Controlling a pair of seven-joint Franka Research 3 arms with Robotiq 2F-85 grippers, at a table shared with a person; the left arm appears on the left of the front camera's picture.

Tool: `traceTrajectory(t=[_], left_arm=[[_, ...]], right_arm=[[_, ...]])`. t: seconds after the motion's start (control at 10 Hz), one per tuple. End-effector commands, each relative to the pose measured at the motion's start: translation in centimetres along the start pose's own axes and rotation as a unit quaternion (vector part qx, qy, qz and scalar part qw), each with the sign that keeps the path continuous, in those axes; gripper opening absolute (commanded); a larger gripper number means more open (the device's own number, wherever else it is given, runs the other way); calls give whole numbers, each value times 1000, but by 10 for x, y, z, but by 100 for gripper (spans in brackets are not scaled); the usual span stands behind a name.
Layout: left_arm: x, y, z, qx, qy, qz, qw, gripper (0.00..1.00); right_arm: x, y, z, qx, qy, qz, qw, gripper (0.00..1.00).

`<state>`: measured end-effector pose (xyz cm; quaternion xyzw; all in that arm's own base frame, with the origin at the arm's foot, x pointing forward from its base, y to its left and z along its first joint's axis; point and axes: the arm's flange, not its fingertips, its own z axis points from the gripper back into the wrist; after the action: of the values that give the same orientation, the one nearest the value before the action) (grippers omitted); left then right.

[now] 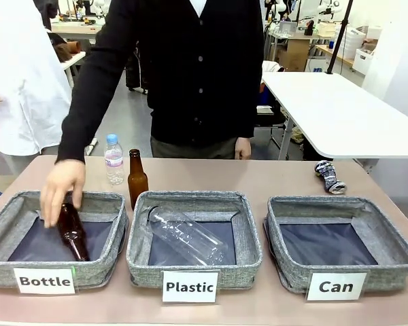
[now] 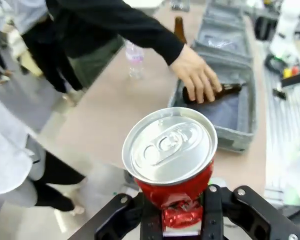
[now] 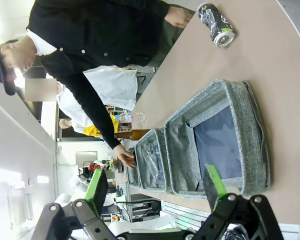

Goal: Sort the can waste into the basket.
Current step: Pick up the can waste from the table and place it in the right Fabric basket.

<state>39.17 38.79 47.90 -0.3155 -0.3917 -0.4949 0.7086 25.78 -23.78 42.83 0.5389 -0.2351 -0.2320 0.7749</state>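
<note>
1. The red can (image 2: 169, 150) is clamped by its crumpled lower half between the left fingers (image 2: 212, 210), which are closed against it. Its intact silver lid faces the wrist camera.
2. The can hangs in the air off the end of the table (image 1: 258, 173) nearest the Bottle basket (image 1: 3, 224). The Can basket (image 1: 340, 202) is at the opposite end of the row.
3. The hold is low on a crushed, uneven body, so I would keep the grip firm and move smoothly. A jerk could pivot the can out.
4. The direct path crosses the Bottle basket, where the person's hand (image 1: 61, 187) is laying a brown bottle (image 1: 73, 234) down, and then the Plastic basket (image 1: 248, 231). I would carry the can high and wait until that hand is clear.
5. Let go only once the can is over the dark base of the Can basket and inside its walls. Release it low enough that it does not bounce out.
6. The right fingers (image 3: 214, 185) are spread wide and hold nothing. They hover near the Can basket, so the left arm should come in without crowding them.
7. The silver can (image 1: 330, 178) lies on its side on the table just beyond the Can basket. It looks the natural pick for the right side.
</note>
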Motion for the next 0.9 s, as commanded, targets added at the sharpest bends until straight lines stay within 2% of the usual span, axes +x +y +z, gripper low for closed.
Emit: traceTrajectory(t=[0.0,0.2,0.4,0.6,0.8], left_arm=[[-8,19,-3,-5,-71,-4,997,0],[-5,32,-5,-16,-93,19,995,0],[17,47,-22,-32,-95,34,994,0],[69,55,-78,-78,-92,49,992,0],[117,36,-150,-162,-35,31,986,0]], right_arm=[[1,0,-1,13,-8,11,1000,100],[1,0,-1,13,-8,11,1000,100],[1,0,-1,13,-8,11,1000,100],[1,0,-1,13,-8,11,1000,100],[1,0,-1,13,-8,11,1000,100]])
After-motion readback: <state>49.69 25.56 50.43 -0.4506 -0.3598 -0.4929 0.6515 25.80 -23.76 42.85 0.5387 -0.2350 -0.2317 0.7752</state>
